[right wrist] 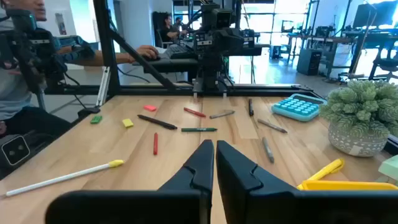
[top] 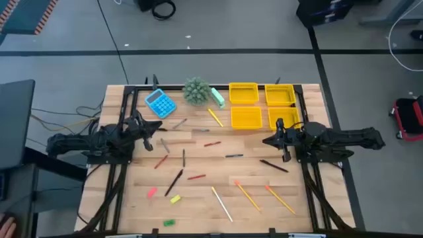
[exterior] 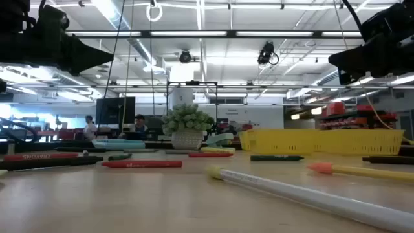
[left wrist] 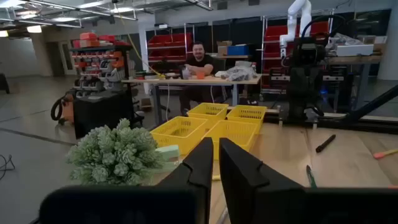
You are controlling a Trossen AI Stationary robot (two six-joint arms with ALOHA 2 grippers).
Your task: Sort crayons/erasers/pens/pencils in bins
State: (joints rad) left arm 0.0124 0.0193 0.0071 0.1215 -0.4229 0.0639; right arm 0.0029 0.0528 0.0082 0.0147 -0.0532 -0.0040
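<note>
Hovering above the table with jaws together, left gripper (top: 160, 128) and right gripper (top: 266, 141) hold nothing.

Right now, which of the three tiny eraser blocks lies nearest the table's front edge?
The green eraser block; the yellow eraser block and pink eraser block lie farther back.

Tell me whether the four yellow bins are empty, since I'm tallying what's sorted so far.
Empty, as far as shown. From above, the bins show only bare yellow floors, and pencils, pens and crayons lie loose on the table.
</note>
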